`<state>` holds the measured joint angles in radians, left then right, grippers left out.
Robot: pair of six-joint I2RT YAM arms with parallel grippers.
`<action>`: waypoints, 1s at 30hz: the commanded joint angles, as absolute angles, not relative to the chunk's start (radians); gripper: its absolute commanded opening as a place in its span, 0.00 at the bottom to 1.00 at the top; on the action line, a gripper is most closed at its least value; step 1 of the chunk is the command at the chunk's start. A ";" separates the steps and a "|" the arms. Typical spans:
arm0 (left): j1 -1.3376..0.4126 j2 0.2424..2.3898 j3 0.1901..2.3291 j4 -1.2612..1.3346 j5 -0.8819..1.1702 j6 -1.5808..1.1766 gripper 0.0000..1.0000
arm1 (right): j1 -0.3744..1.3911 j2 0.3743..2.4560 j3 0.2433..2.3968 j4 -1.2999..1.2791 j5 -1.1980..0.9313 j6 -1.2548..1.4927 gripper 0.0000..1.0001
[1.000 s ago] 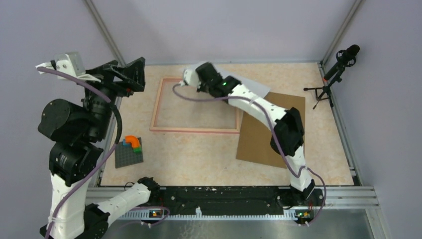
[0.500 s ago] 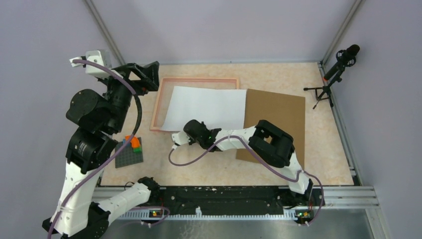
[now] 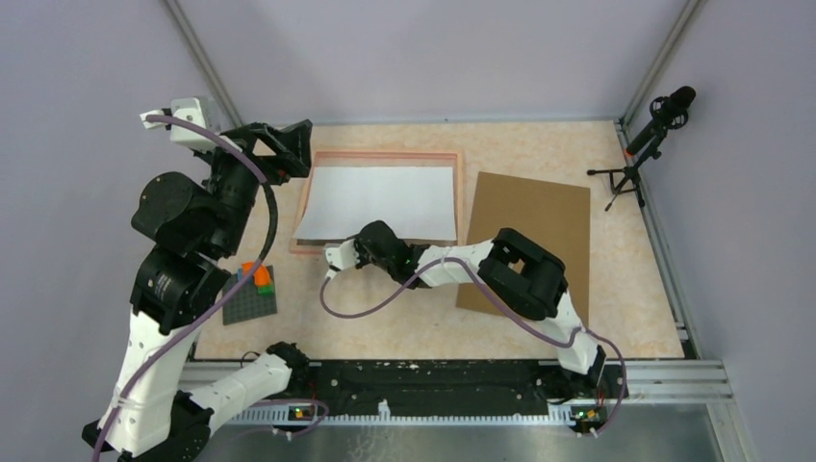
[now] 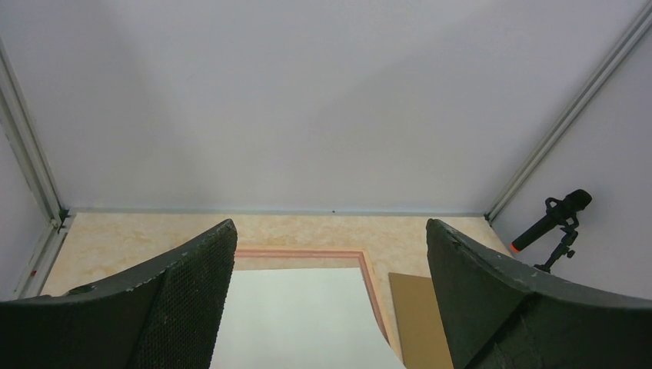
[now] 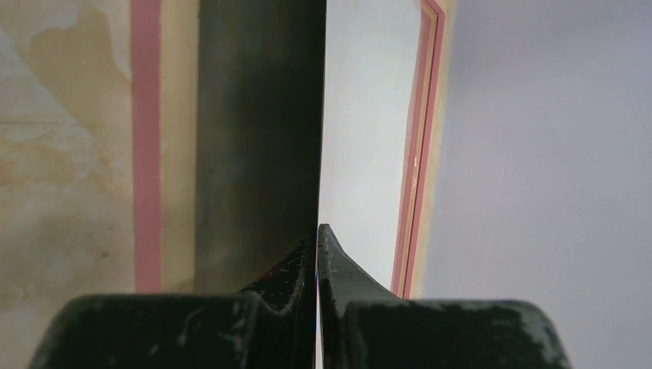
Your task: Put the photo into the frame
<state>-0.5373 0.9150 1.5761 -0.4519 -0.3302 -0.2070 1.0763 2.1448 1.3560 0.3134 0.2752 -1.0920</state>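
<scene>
**Edge pinch, not yet seated**

My right gripper [image 5: 317, 231] is clamped on the near edge of the thin rectangular photo [image 3: 380, 197], white back up. It stretches away from the fingertips across the pinkish-tan wooden frame [image 3: 385, 154], near edge raised. I judge it light, floppy, easily creased; an edge pinch suits it. Beyond, by the frame's far-left corner, my left gripper [image 3: 293, 144] hangs wide apart, empty.

This is a robotics lab test cell. A white-and-black jointed left robot arm [image 3: 164, 289] and a matching right robot arm [image 3: 520, 279] are bolted at the near edge of a beige marbled table [image 3: 385, 313]. Plain lavender-grey walls [image 3: 423, 48] and aluminium corner posts [image 3: 197, 58] enclose it, and a small black tripod microphone [image 3: 654, 125] stands far right.
</scene>
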 commanded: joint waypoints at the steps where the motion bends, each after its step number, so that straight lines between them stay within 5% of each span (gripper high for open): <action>1: -0.540 0.919 1.575 -0.408 -0.325 -0.199 0.95 | 1.047 2.206 1.469 0.338 0.262 -1.091 0.00; 21: -0.545 0.928 1.557 -0.400 -0.321 -0.199 0.95 | 0.998 2.290 1.533 0.392 0.241 -1.093 0.03; 23: -0.544 0.927 1.554 -0.399 -0.321 -0.199 0.95 | 0.996 2.292 1.535 0.386 0.245 -1.089 0.12; 28: -0.546 0.923 1.545 -0.396 -0.322 -0.196 0.95 | 0.996 2.261 1.569 0.277 0.213 -1.025 0.56; 30: -0.546 0.919 1.541 -0.394 -0.323 -0.197 0.95 | 0.996 2.246 1.602 0.159 0.185 -0.990 0.65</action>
